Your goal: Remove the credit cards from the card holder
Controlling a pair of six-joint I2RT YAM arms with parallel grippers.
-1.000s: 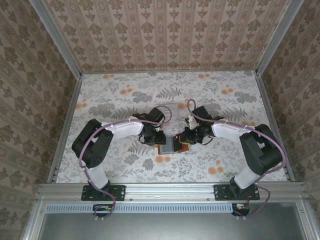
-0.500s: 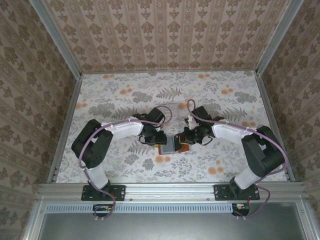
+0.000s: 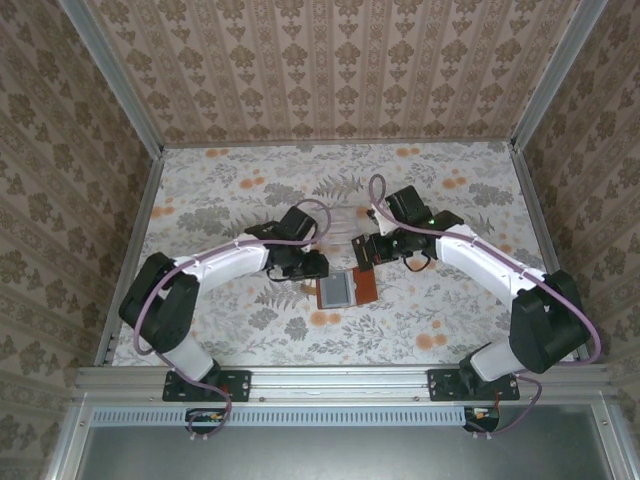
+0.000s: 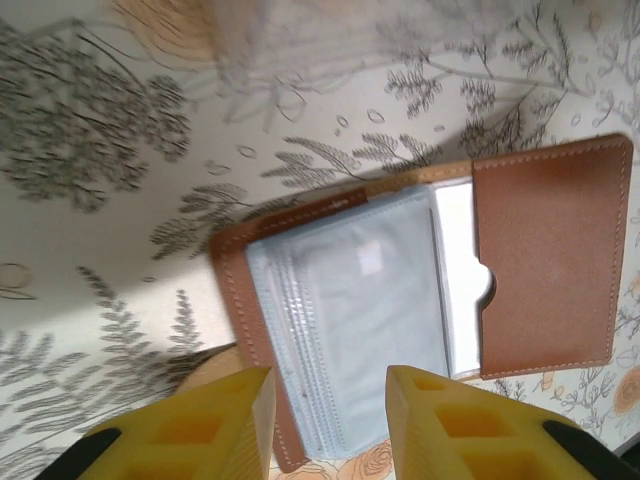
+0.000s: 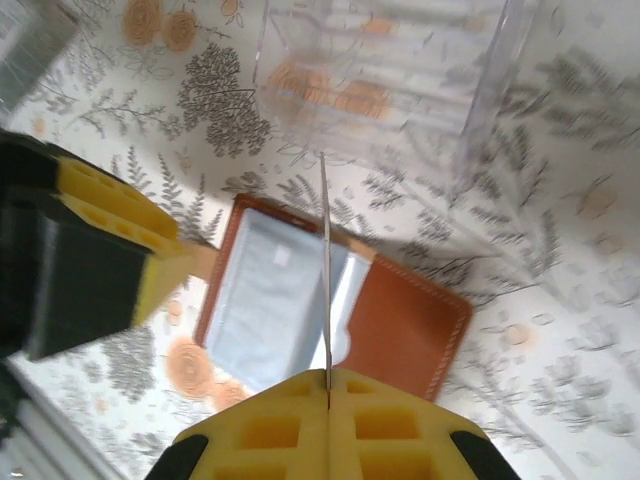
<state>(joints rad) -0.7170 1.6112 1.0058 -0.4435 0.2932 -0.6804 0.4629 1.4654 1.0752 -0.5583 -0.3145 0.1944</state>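
The card holder [image 3: 347,290] lies open on the floral table, its pale inner panels to the left and its brown pocket [image 4: 548,262] to the right. My right gripper [image 3: 368,252] is raised just behind it and shut on one of the credit cards [image 5: 325,260], which I see edge-on as a thin line rising from between the yellow fingers [image 5: 327,378]. The card hangs over the card holder [image 5: 400,320], clear of its pocket. At the card holder's left end, my left gripper [image 4: 330,392] hovers with jaws apart and nothing between them.
A clear plastic tray [image 5: 390,80] stands just behind the card holder, near the raised card. Patterned walls and metal rails enclose the table [image 3: 450,200] on three sides. Open floral surface stretches left, right and in front.
My right gripper has closed on a card and drawn back and up from the card holder with it. The left gripper has shifted slightly left and back, and its jaws have widened a little.
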